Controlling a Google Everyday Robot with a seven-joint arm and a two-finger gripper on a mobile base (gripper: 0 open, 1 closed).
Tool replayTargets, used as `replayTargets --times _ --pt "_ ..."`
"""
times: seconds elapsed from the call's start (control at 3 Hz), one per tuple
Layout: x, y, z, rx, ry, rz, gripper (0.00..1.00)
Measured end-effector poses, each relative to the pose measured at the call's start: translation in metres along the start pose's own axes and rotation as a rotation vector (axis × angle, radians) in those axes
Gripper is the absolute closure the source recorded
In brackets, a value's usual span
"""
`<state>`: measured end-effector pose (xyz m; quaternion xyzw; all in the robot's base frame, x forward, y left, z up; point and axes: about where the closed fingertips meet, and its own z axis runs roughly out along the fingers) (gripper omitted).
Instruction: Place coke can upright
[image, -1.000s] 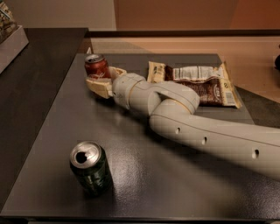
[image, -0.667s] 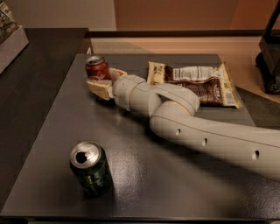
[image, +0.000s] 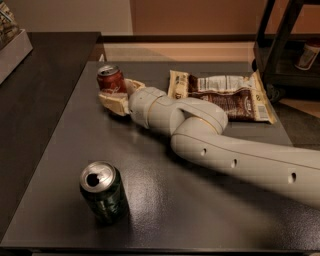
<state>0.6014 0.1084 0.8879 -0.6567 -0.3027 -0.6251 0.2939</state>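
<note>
The red coke can stands upright on the dark grey table, at its far left. My gripper reaches it from the right, low over the table. Its cream fingers sit on either side of the can's lower body and are opening. The pale arm runs diagonally from the lower right of the view to the can.
A dark green can with a silver top stands upright near the table's front left. A chip bag lies flat at the back right, just behind the arm. A dark counter adjoins on the left; a black shelf stands at the far right.
The arm and coke can have not moved. The gripper has started to open, and the background at the far right has shifted, bringing the black shelf into view.
</note>
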Motion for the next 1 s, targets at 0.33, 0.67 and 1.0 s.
replayTargets --times 0.33,0.67,1.0 --pt "0.0014 -0.0015 0.0007 0.002 0.001 -0.002 0.12" --pt "0.0028 -0.0031 0.0015 0.005 0.003 -0.004 0.0" --pt "0.0029 -0.0032 0.0016 0.005 0.003 -0.004 0.0"
